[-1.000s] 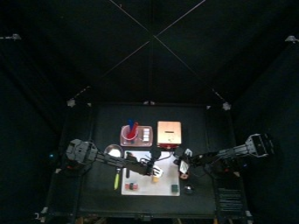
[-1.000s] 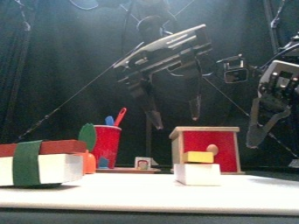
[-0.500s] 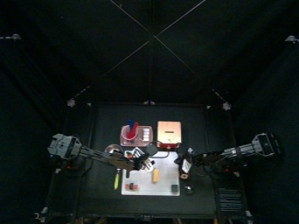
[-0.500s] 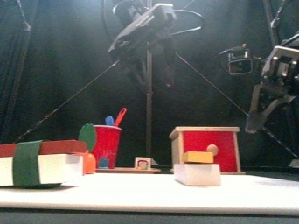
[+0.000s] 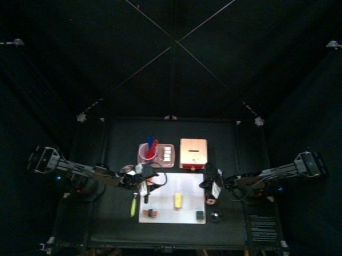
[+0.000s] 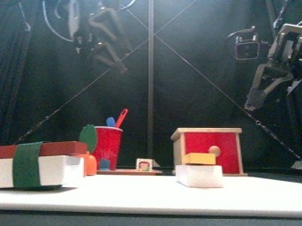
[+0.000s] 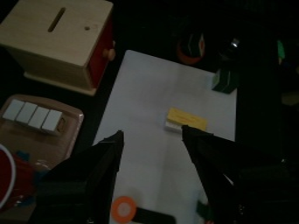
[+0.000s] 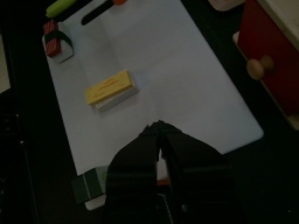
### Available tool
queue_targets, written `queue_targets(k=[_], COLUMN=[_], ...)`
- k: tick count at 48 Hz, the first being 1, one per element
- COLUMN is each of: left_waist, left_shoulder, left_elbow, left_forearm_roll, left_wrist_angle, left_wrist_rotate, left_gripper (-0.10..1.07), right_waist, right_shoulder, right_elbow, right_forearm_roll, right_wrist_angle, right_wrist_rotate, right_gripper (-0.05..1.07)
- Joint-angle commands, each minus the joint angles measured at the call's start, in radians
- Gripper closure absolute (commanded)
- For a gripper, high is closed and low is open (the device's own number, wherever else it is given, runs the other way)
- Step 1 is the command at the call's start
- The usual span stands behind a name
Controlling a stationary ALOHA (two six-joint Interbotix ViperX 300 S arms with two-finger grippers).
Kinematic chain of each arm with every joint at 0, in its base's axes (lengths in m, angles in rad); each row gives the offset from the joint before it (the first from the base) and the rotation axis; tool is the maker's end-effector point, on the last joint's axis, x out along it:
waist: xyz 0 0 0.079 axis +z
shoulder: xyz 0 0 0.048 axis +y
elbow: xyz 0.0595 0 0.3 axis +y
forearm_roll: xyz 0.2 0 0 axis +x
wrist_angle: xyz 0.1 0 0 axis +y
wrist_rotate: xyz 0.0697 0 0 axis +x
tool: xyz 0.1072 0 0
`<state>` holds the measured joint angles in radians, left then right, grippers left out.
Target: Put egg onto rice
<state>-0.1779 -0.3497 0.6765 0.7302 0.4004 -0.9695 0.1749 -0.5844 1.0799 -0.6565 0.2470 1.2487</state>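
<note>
The yellow egg (image 6: 202,159) lies flat on the white rice block (image 6: 200,176), right of middle on the white mat (image 7: 158,105). Both wrist views show the egg (image 7: 187,117) (image 8: 107,87) free of any jaw. My left gripper (image 7: 158,171) is open and empty, high above the mat's left side and drawn back toward the left (image 5: 134,178). My right gripper (image 8: 158,131) has its jaws together, holds nothing, and hangs above the mat's right edge (image 5: 211,188).
A red box with a wooden lid (image 6: 207,148) stands behind the rice. A red cup (image 6: 108,146) with utensils is at the back left. A large white block with a red top and green band (image 6: 41,165) sits front left. A tray of white cubes (image 7: 30,114) lies near the cup.
My left arm has swung from above the table's middle up and back to the left. The right arm rose slightly. The egg stays on the rice.
</note>
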Motion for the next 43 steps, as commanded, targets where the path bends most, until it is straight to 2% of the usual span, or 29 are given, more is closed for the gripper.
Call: queue_targets(k=[1,8,20,43], left_waist=[0.002,0.011,0.021,0.066], left_shoulder=[-0.097,-0.233,-0.359,-0.373], left_elbow=[0.095,0.219,0.347,0.35], left_forearm_roll=[0.095,0.224,0.258,0.239], left_wrist_angle=[-0.072,-0.161,-0.322,-0.37], left_wrist_rotate=[0.014,0.011,0.02,0.026], left_gripper=[0.08,0.08,0.08,0.08], right_waist=[-0.005,-0.008,-0.021,-0.028], right_shoulder=[-0.003,0.005,0.021,0.029], right_elbow=[-0.046,-0.087,-0.103,-0.092], right_forearm_roll=[0.002,0.005,-0.018,-0.017], right_wrist_angle=[-0.003,-0.002,-0.002,-0.002], right_wrist_rotate=[0.002,0.0,-0.006,0.0], right_gripper=[0.64,0.64,0.64,0.64])
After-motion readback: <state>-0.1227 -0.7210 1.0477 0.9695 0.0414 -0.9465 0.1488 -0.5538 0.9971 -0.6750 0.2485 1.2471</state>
